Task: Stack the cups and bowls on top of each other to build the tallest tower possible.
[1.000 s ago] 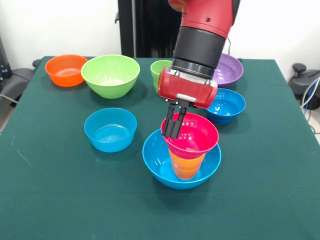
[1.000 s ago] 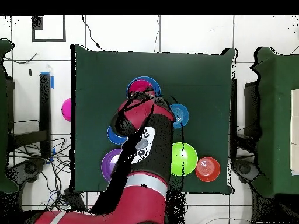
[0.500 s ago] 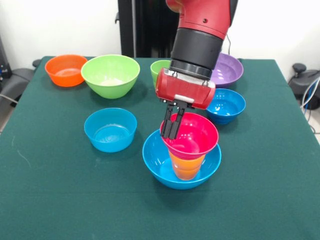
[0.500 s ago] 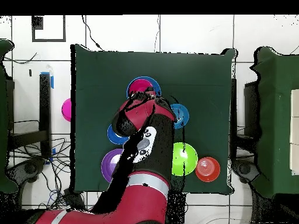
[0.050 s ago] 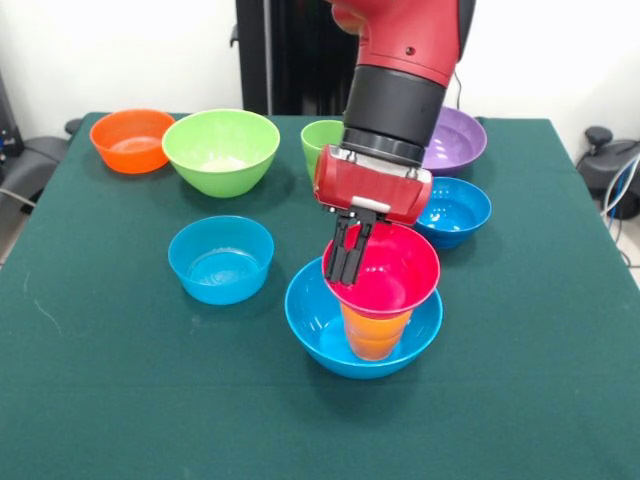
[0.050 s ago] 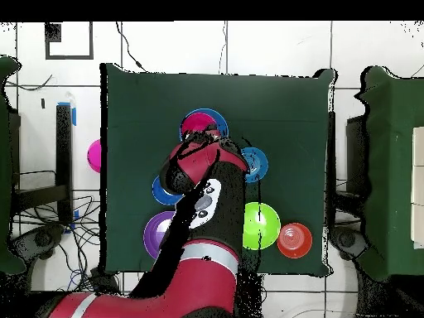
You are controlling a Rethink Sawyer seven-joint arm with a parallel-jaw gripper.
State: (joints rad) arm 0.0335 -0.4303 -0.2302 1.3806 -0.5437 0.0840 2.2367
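A tower stands near the table's middle: a large blue bowl holds an upright orange-yellow cup, and a small pink-red bowl rests on the cup's mouth, tilted a little. My gripper comes down from above with its fingers pinched on that bowl's rim on the side nearest me. The overhead view shows the same pile as a blue bowl with the pink-red bowl inside its outline, at the tip of my arm. A light green cup stands behind the arm, partly hidden.
Around the pile stand a small blue bowl, a lime green bowl, an orange bowl, a purple bowl and a second small blue bowl. A pink object sits beyond the table's left edge overhead.
The gripper and the pink-red bowl have barely moved in the front view; the bowl sits a little more tilted on the cup.
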